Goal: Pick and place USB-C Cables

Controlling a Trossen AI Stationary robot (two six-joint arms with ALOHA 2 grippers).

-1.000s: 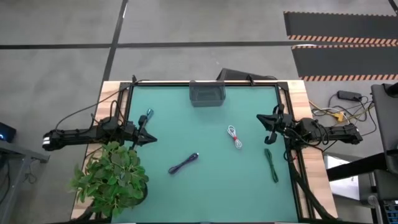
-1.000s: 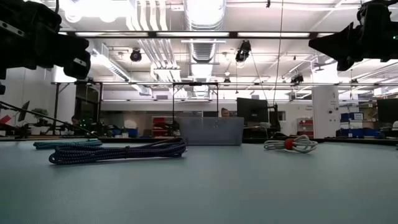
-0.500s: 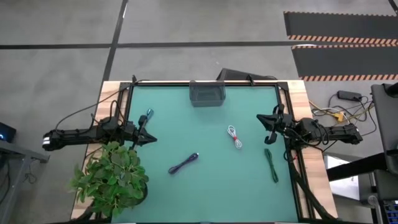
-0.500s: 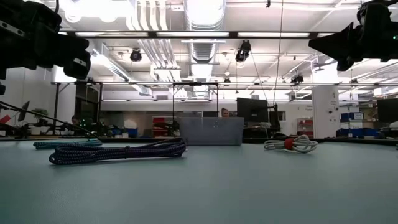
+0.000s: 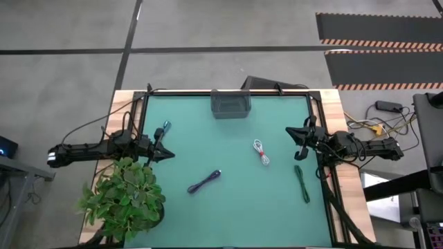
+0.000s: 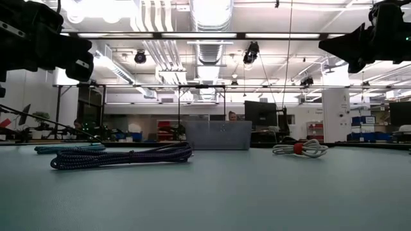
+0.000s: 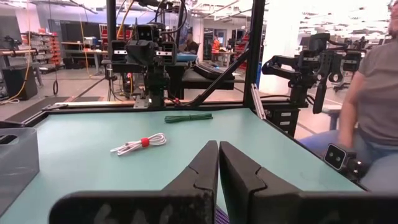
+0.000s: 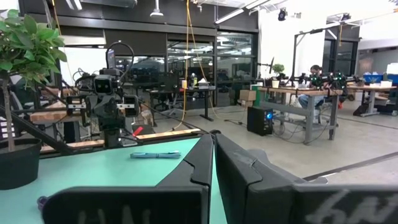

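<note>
Four cable bundles lie flat on the green mat. In the high view the blue cable point(image 5: 165, 128) is far left, the white-and-red cable point(image 5: 261, 151) right of centre, the purple cable point(image 5: 205, 181) near the middle, and the dark green cable point(image 5: 302, 183) near right. My left gripper point(image 5: 160, 149) hovers shut by the left edge, just on the near side of the blue cable. My right gripper point(image 5: 296, 142) hovers shut by the right edge, between the white and green cables. In the low view the purple cable point(image 6: 122, 156) lies nearest, with the white one point(image 6: 298, 149) farther right.
A grey tray point(image 5: 230, 105) sits at the middle of the far edge. A potted plant point(image 5: 124, 197) fills the near left corner beside my left arm. A person point(image 7: 379, 106) sits beyond the table in the left wrist view. Open mat lies between the cables.
</note>
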